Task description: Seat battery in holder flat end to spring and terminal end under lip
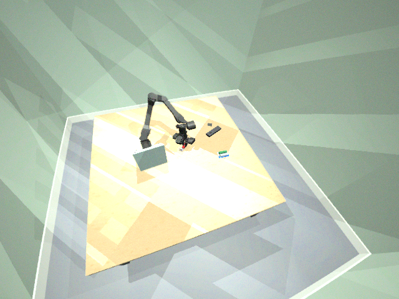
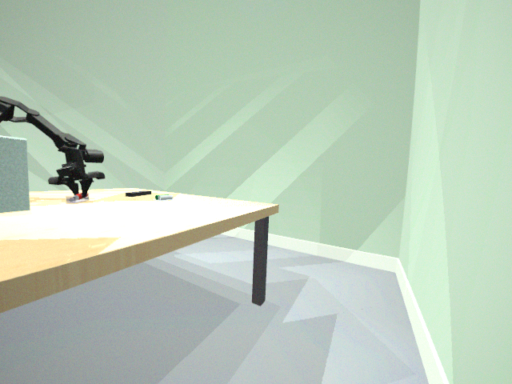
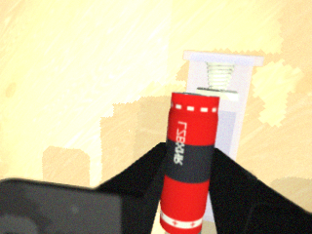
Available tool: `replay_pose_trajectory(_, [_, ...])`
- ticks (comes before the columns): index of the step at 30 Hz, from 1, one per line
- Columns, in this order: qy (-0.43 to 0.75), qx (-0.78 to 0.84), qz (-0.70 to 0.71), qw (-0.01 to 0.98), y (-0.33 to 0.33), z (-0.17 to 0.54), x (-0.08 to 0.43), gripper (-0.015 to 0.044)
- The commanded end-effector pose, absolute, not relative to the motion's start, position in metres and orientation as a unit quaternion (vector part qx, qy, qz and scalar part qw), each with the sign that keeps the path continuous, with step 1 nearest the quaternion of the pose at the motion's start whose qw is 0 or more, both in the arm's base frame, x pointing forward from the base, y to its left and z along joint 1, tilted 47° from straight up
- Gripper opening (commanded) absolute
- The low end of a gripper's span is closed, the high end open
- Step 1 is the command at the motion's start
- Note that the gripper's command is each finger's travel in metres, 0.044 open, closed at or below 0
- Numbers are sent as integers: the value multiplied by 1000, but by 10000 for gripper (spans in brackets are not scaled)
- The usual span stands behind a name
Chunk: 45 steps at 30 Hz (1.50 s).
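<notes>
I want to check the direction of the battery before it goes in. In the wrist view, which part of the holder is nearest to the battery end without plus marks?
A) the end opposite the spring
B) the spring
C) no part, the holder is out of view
B: the plus marks are on the bottom end of the red battery, while its other end is beside the spring.

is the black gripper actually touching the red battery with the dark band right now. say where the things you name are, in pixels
Touching. The wrist view shows the black gripper's (image 1: 183, 145) (image 2: 81, 195) (image 3: 190, 163) two fingers pressed against opposite sides of the red battery with the dark band (image 1: 183, 147) (image 2: 79, 196) (image 3: 193, 124), no gap between.
</notes>
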<state>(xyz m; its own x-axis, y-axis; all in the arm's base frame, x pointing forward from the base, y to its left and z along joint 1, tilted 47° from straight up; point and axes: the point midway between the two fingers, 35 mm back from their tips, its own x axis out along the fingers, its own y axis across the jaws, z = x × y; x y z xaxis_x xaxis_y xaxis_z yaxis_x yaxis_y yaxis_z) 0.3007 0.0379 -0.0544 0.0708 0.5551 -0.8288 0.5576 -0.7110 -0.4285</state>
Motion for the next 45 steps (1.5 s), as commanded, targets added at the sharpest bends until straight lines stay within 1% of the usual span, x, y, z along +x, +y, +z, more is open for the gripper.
replay_pose_trajectory(1, [384, 711, -589, 9, 47, -57, 293, 74])
replay_pose_trajectory(45, [325, 695, -638, 60, 50, -57, 290, 74])
